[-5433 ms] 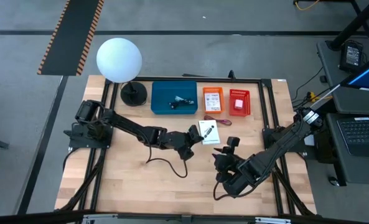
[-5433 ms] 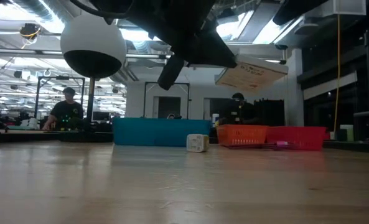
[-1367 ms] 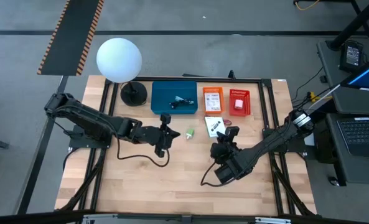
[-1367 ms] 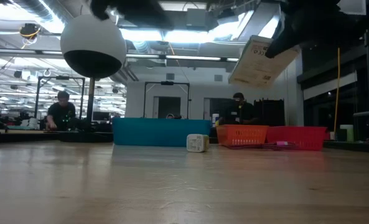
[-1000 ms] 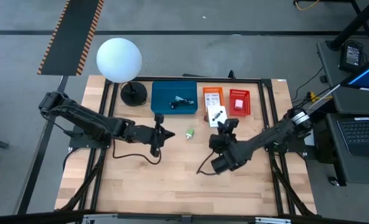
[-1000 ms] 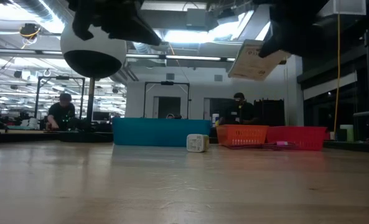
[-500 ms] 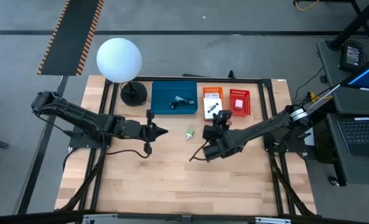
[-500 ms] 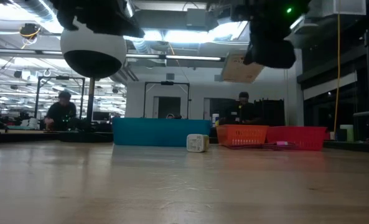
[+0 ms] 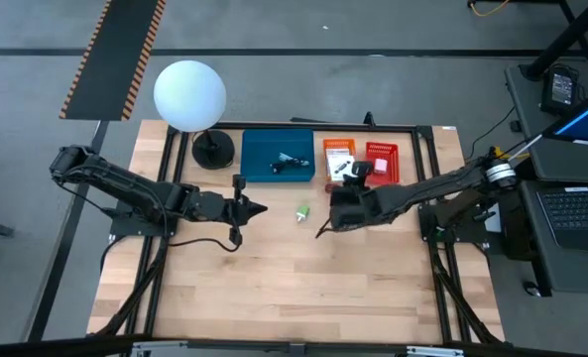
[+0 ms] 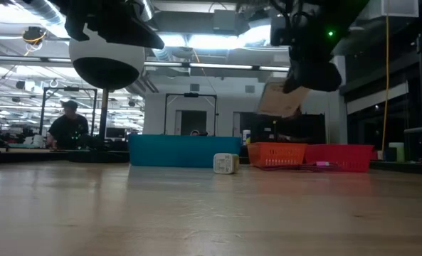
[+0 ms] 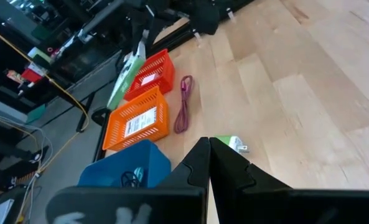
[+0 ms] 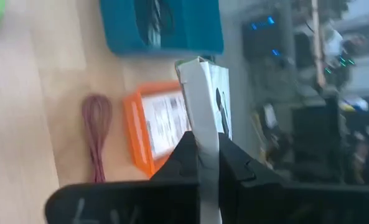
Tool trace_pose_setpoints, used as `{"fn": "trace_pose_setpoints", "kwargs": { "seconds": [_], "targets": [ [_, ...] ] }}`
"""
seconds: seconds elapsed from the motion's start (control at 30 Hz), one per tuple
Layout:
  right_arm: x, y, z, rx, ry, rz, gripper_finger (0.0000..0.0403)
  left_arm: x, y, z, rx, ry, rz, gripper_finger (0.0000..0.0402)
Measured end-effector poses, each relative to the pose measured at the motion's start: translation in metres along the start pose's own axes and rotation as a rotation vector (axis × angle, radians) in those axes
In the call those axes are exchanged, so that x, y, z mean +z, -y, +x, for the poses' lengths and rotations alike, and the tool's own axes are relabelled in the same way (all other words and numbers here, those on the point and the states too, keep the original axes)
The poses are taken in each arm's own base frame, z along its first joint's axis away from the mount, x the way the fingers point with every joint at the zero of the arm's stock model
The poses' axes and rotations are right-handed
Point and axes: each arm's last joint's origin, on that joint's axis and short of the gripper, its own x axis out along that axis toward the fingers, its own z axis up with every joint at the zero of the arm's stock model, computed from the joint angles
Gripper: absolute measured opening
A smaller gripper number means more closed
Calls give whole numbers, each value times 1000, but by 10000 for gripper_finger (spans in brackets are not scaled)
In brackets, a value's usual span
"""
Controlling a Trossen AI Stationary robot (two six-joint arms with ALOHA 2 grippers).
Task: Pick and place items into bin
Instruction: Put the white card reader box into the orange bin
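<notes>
My right gripper (image 9: 351, 178) is shut on a white printed card (image 12: 207, 99) and hangs above the near edge of the orange bin (image 9: 339, 157). In the low view the card (image 10: 282, 98) tilts in the air over the orange bin (image 10: 276, 153). A green lump (image 9: 301, 211) lies on the table in front of the blue bin (image 9: 278, 156). The red cord (image 12: 96, 140) lies on the wood beside the orange bin. My left gripper (image 9: 249, 208) is shut and empty, hovering left of the green lump (image 11: 231, 144). My right gripper pinches the white card between its two fingers (image 12: 185, 155), on the card's lower edge (image 12: 208, 140). The card stands edge-on between them and sticks out past the fingertips. It is lifted clear of the table and tilted.
A red bin (image 9: 381, 162) stands right of the orange one, with a white card inside. The blue bin holds a black cable piece (image 9: 286, 163). The white globe lamp (image 9: 189, 94) stands at the far left on its black base (image 9: 213, 149). People show in the room behind.
My right gripper carried the card toward the far edge, from over the open table to above the orange bin's near edge. The card came lower and tipped. My left gripper drew back a little toward the table's left, then kept still.
</notes>
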Motion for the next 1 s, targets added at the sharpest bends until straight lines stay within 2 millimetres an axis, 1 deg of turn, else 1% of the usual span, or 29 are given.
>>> {"fn": "trace_pose_setpoints", "kwargs": {
  "seconds": [0.1, 0.2, 0.33, 0.47, 0.7, 0.83, 1.0],
  "targets": [
    [-3, 12, 9, 17, 54, 17, 6, 0, 0, 0, 0, 1, 0, 3],
    [-10, 20, 22, 25, 38, 19, 6, 0, 0, 0, 1, 1, -3, 3],
    [-16, 26, 38, 58, 0, -5, 6, 0, 0, 0, 1, 3, -4, 3],
    [-15, 30, 52, 120, -13, -2, 6, -1, -2, 1, 8, -2, -14, 3],
    [-17, 38, 63, 142, -29, -2, 6, -4, -9, 4, 35, -19, -46, 3],
    [-18, 42, 71, 223, -17, 10, 6, -5, -12, 5, 46, -27, -54, 3],
    [-22, 49, 79, 215, -37, 12, 6, -6, -12, 6, 49, -29, -75, 3]
  ]
}}
